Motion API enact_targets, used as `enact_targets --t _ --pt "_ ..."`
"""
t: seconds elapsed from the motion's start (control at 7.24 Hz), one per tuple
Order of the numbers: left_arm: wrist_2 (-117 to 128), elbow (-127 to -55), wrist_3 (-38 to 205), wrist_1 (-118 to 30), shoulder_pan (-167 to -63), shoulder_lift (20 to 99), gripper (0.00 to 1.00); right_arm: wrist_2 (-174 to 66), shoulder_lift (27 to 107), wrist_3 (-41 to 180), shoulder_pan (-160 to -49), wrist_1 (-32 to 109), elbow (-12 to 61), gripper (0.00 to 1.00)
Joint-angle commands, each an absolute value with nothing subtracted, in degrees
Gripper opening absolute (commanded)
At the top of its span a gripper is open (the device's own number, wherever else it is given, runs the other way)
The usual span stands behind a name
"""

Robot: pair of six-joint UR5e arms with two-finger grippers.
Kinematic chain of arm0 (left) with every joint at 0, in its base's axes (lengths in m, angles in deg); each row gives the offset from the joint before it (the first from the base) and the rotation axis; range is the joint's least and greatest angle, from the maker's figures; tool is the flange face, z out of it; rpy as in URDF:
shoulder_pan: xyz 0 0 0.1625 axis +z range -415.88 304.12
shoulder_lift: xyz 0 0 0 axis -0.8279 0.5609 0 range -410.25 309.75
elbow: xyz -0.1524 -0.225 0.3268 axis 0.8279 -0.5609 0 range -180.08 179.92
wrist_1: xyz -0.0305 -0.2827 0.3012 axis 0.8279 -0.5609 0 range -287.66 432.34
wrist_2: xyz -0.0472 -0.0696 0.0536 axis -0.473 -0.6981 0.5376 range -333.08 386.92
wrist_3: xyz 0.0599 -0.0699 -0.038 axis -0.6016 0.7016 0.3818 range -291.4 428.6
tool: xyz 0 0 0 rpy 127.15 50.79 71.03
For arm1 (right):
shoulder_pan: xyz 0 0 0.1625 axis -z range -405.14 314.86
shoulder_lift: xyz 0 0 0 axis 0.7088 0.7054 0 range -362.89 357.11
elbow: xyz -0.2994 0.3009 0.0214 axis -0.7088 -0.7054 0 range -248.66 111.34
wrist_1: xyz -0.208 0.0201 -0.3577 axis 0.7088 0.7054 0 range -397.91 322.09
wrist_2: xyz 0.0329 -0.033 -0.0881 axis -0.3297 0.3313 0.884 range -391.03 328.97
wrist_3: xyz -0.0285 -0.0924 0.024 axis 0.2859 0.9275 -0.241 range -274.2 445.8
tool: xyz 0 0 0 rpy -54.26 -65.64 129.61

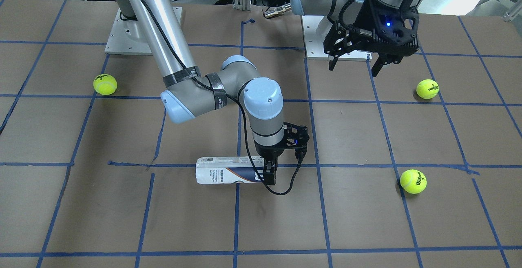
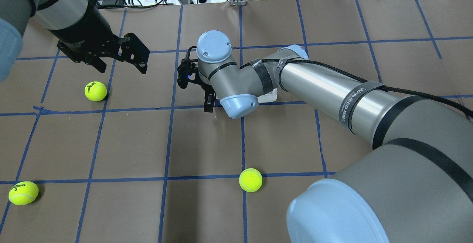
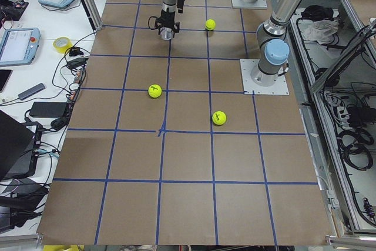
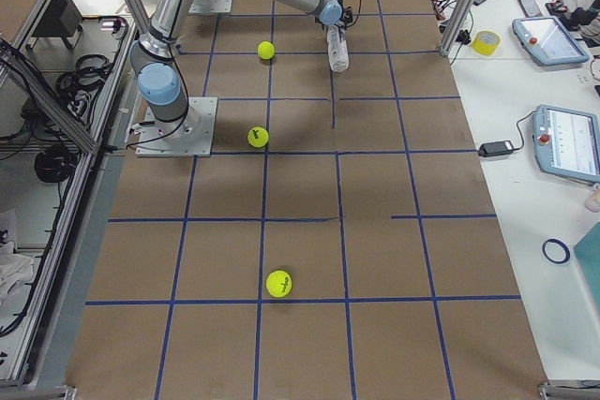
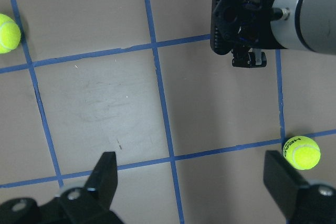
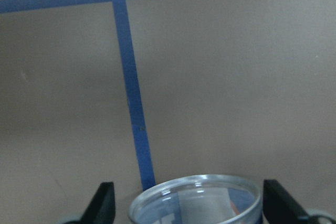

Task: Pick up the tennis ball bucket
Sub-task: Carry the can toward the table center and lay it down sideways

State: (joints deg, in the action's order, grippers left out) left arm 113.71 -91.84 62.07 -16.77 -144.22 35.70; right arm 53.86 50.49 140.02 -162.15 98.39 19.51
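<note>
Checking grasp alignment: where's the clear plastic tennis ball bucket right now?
Front-facing view, centre: the clear plastic white-and-navy tennis ball bucket lies on its side along a blue tape line, the right tool straddling its view-right end.

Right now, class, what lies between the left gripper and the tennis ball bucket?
Front-facing view: bare table, then the right gripper, straddling one end of the tennis ball bucket.

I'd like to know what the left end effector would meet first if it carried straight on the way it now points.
Probably the bare table: the left end effector points down at it, open, with the nearest tennis ball off to one side. Its height above the surface is unclear.
</note>
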Motion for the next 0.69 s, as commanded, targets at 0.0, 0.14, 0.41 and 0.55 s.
enact_targets --t 0.0,0.14,0.41,0.55 --pt "113.50 -92.44 61.49 -17.30 -142.03 38.32 1.00 51.16 54.56 140.03 -160.11 90.47 19.23 1.00" --pt "113.32 -93.15 61.56 -16.26 -141.75 42.08 1.00 50.97 56.77 140.03 -157.84 88.67 19.49 1.00" --pt "110.25 -94.55 62.01 -15.11 -141.49 49.99 1.00 48.79 60.12 140.03 -152.66 84.82 20.02 1.00" --pt "110.33 -95.78 61.66 -10.32 -141.49 54.12 1.00 48.25 62.31 140.12 -149.50 82.61 20.02 1.00"
